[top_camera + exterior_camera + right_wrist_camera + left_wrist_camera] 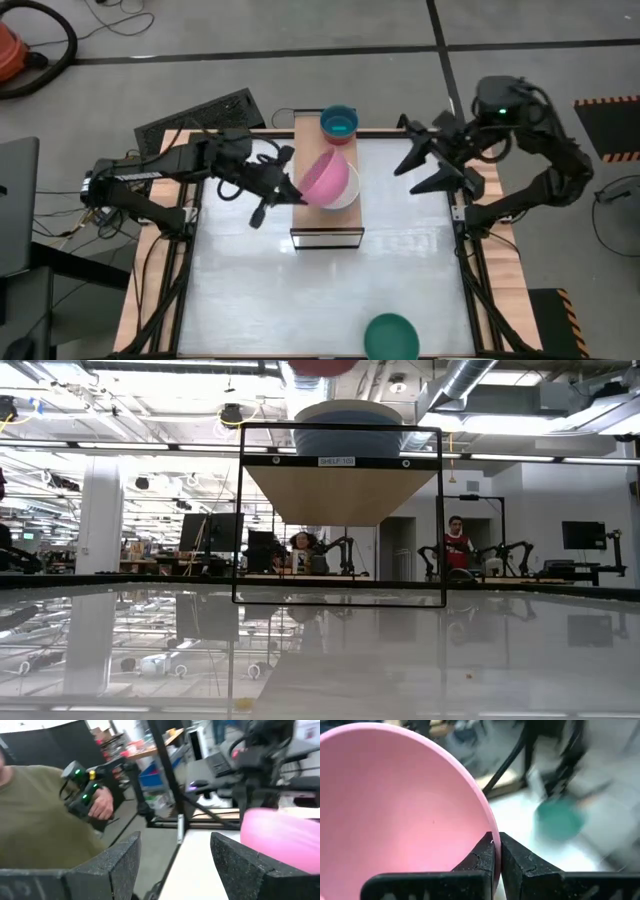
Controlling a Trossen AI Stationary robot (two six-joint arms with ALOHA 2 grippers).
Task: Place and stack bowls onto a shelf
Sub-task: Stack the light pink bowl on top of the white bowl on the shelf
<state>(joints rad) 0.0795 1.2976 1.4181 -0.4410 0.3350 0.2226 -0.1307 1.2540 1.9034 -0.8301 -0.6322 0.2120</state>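
The light-wood shelf (305,215) stands in the middle of the table. A cyan bowl (338,123) sits on its far end. A grey-blue bowl (340,425) rests on the shelf's middle; in the high view only its pale rim (352,197) shows. My left gripper (292,192) is shut on the larger pink bowl (326,177), which is tilted just above the grey-blue bowl. My right gripper (406,181) is open and empty to the right of the shelf. A dark green bowl (390,337) rests at the table's near edge. A red bowl shows under the cyan bowl. My left gripper pinches the pink bowl's rim (489,827) on its left side, one finger inside the bowl and one outside. The fingers come from the table's left, slanting slightly down. The bowl is tilted, with its held side lower, over the grey-blue bowl; whether the two bowls touch, I cannot tell.
A person in an olive shirt (45,815) holds a controller beyond the table. A dark keyboard (200,115) lies off the table's far left corner. The table (400,270) is bare between the shelf and the dark green bowl.
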